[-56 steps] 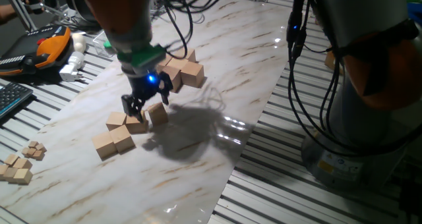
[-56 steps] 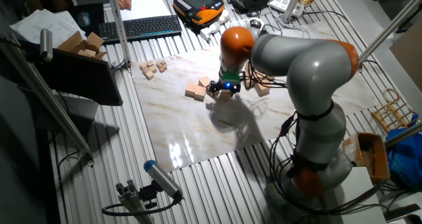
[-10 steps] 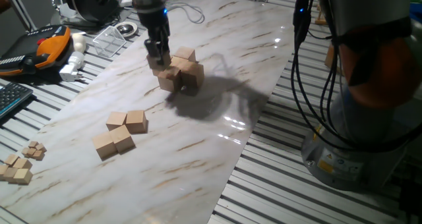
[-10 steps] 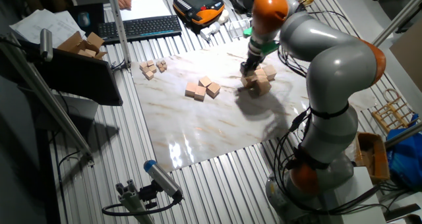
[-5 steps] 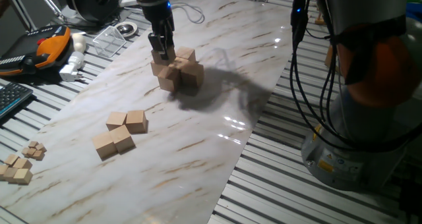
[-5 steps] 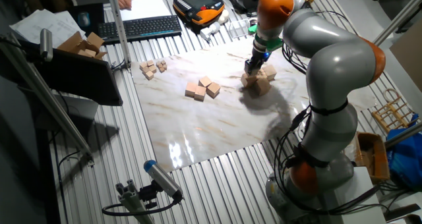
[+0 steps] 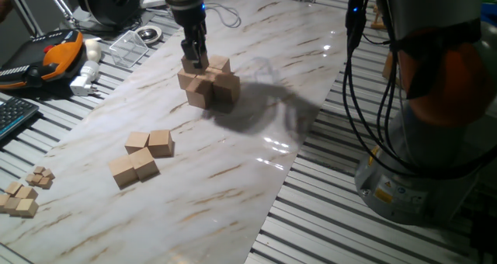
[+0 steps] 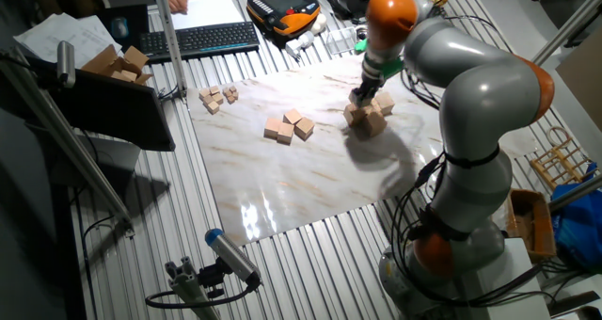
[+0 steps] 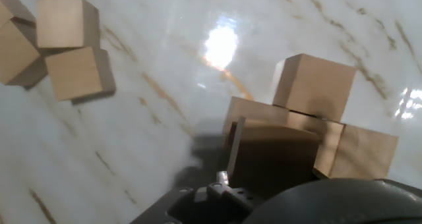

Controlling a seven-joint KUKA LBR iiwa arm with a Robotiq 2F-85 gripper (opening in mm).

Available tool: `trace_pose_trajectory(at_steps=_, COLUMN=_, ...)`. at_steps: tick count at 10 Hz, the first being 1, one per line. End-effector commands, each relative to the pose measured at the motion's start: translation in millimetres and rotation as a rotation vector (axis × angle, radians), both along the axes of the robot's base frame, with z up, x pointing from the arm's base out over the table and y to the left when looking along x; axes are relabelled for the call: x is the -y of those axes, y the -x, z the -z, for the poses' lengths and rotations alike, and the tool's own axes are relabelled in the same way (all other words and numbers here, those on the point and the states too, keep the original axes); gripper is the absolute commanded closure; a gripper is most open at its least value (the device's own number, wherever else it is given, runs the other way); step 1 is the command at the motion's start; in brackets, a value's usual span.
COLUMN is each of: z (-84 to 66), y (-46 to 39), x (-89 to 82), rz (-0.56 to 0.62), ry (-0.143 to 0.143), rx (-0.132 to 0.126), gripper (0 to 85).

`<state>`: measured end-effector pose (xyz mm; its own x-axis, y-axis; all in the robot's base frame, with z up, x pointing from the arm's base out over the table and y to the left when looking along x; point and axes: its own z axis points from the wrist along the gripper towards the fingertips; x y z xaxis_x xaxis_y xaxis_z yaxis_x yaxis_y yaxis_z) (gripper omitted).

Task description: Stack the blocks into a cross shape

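My gripper (image 7: 194, 61) is shut on one block (image 9: 271, 163), which hangs above the left side of a pile of blocks (image 7: 211, 85) at the far middle of the marble board. In the hand view one finger (image 9: 235, 147) lies along the held block's left face, with a raised block (image 9: 315, 85) and a lower one (image 9: 357, 151) just behind it. The other fixed view shows the same pile (image 8: 370, 118) under the gripper (image 8: 359, 96). A loose group of several blocks (image 7: 141, 155) lies flat near the board's left edge, also in the other fixed view (image 8: 289, 127).
Tiny wooden cubes (image 7: 23, 194) lie on the board at the left. A keyboard (image 7: 12, 116), an orange pendant (image 7: 58, 50) and a white plug (image 7: 85, 81) sit beyond them. Black cables (image 7: 353, 101) and the robot base (image 7: 435, 140) stand to the right of the marble board (image 7: 256, 155).
The gripper carried one block from the loose group at the left over to the pile, and in the last second it shifted slightly right, still above it.
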<state>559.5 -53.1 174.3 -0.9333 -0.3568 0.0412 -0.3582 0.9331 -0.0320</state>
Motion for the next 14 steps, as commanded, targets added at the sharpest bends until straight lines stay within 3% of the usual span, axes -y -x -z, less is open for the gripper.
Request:
trace_pose_trajectory(at_steps=1, z=1.3, y=-0.2, x=20.4, rz=-0.011, ry=0.007, rx=-0.001, gripper=85.0)
trace_pose_trajectory(at_steps=2, z=3.6, y=1.3, x=32.7, rz=-0.011, ry=0.012, rx=-0.002, gripper=85.0)
trace_pose_trajectory(at_steps=4, z=10.1, y=2.2, x=56.4, rz=0.01, ry=-0.026, rx=-0.012, gripper=85.0)
trace_pose_trajectory(at_steps=6, z=11.2, y=-4.0, x=77.8, rz=0.014, ry=-0.012, rx=-0.013, gripper=85.0)
trace_pose_trajectory(at_steps=8, z=18.5, y=-9.5, x=86.7, rz=0.013, ry=0.006, rx=0.008, gripper=85.0)
trace_pose_trajectory(at_steps=10, z=29.1, y=-18.2, x=93.2, rz=0.002, ry=-0.022, rx=0.005, gripper=85.0)
trace_pose_trajectory(at_steps=11, z=34.8, y=-20.4, x=92.0, rz=-0.001, ry=-0.022, rx=0.006, gripper=85.0)
trace_pose_trajectory(at_steps=12, z=40.3, y=-20.9, x=91.6, rz=0.001, ry=-0.031, rx=0.011, gripper=85.0)
trace_pose_trajectory(at_steps=13, z=44.2, y=-20.7, x=93.0, rz=-0.006, ry=-0.022, rx=0.018, gripper=85.0)
trace_pose_trajectory(at_steps=14, z=46.0, y=-19.0, x=94.9, rz=-0.006, ry=-0.023, rx=0.012, gripper=85.0)
